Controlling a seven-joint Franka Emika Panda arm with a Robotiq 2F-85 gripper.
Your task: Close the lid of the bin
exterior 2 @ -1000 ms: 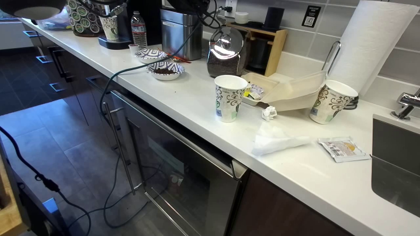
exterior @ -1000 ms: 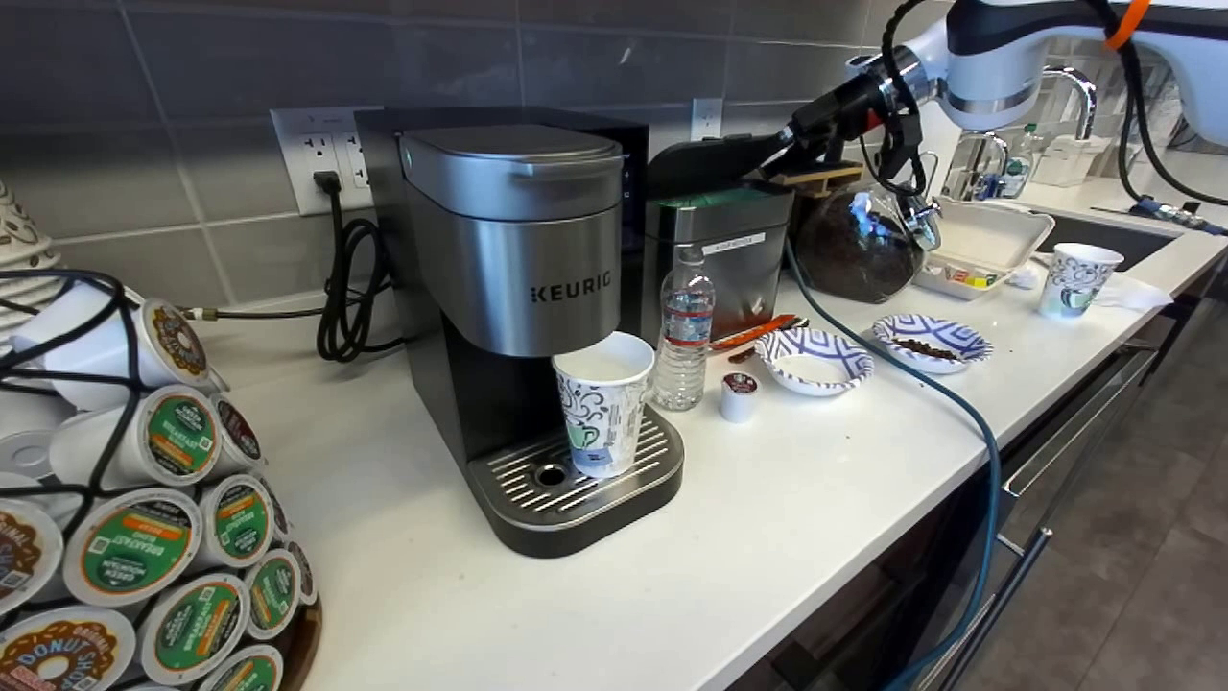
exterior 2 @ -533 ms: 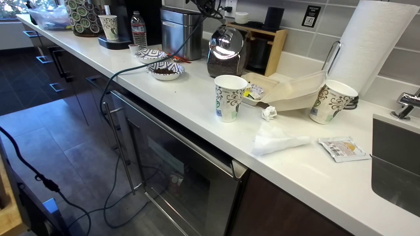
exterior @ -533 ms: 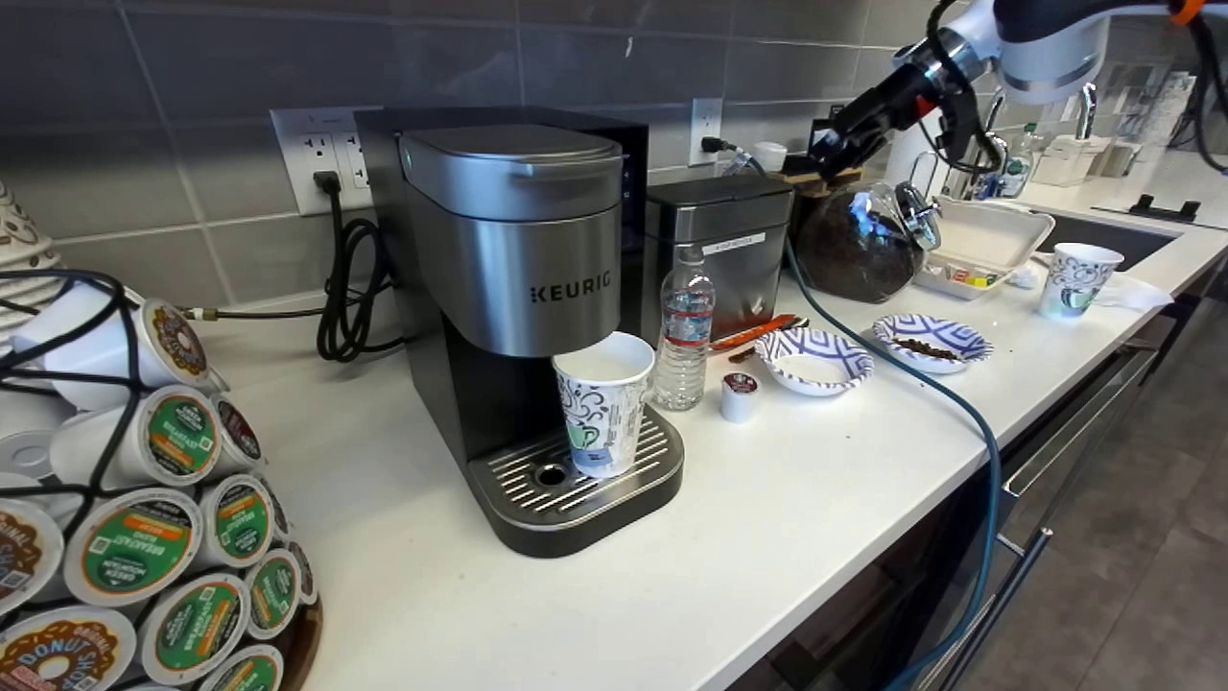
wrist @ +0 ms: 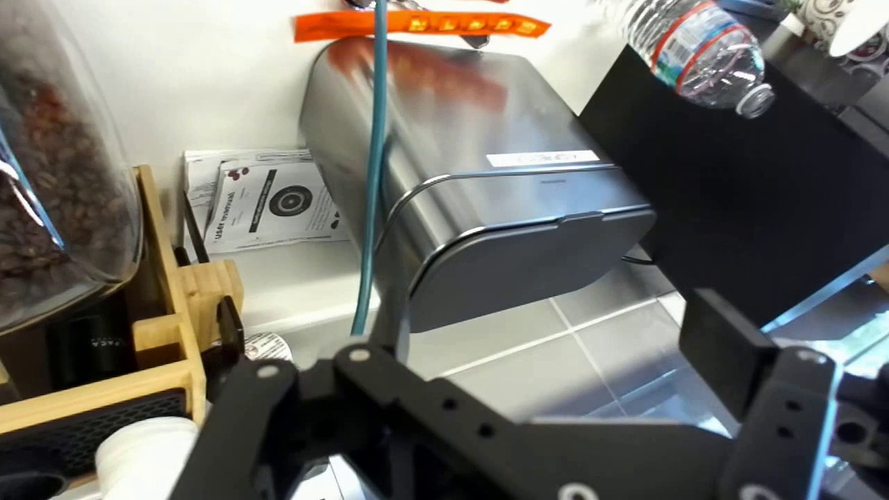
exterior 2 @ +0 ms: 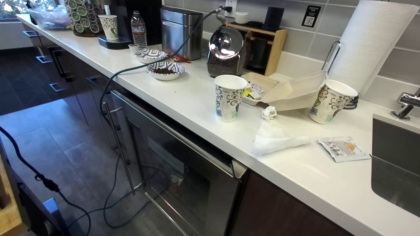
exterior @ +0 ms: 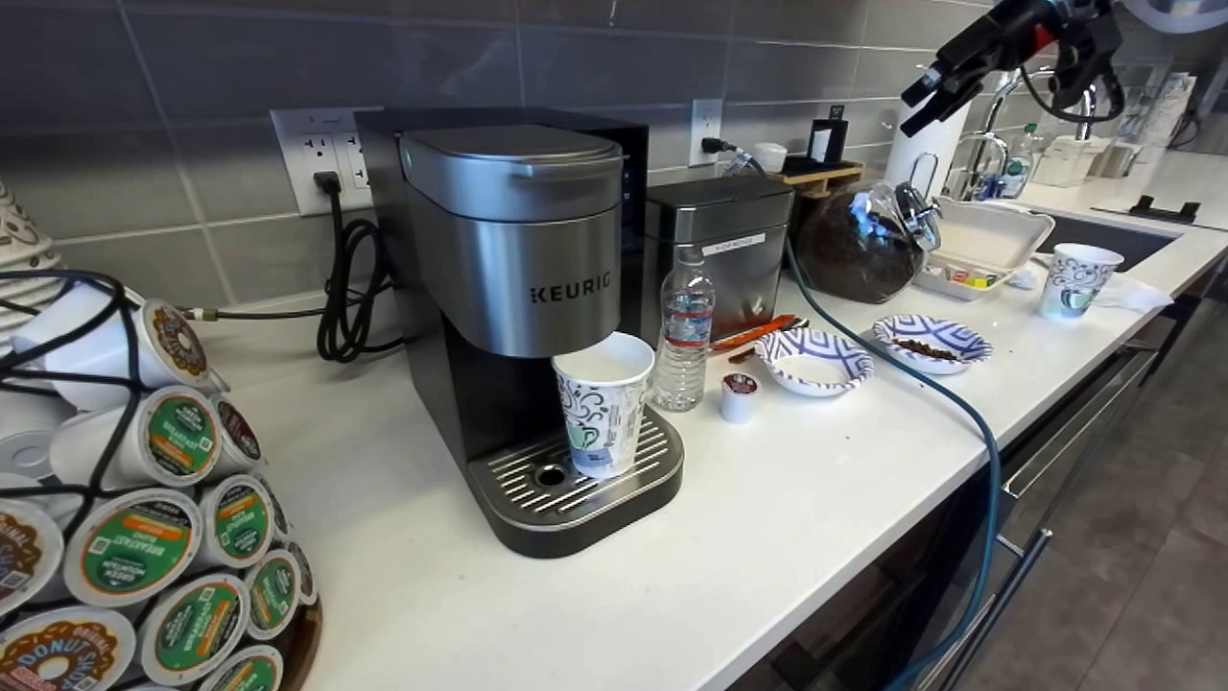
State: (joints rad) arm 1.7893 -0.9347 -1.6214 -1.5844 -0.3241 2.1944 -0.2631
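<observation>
The bin (exterior: 743,274) is a box-shaped brushed-metal container on the counter, beside the Keurig coffee maker. It also shows in an exterior view (exterior 2: 181,37) and in the wrist view (wrist: 479,118). Its dark lid (exterior: 734,190) lies flat and closed on its top in both exterior views (exterior 2: 182,11); the wrist view shows the lid's flat grey face (wrist: 528,271) against the rim. My gripper (exterior: 918,110) is in the air, up and to the right of the bin, apart from it. In the wrist view its fingers (wrist: 555,326) are spread with nothing between them.
A Keurig coffee maker (exterior: 537,278) and water bottle (exterior: 683,331) stand near the bin. A teal cable (exterior: 911,369) runs past it. A glass bean jar (exterior: 854,245), wooden stand (exterior 2: 277,49), paper bowls (exterior: 815,360) and cups (exterior 2: 229,98) occupy the counter.
The lid was tilted up with the gripper at it one second ago; it now lies flat. The gripper has moved away from the bin, up and right, leaving the view that faces the sink.
</observation>
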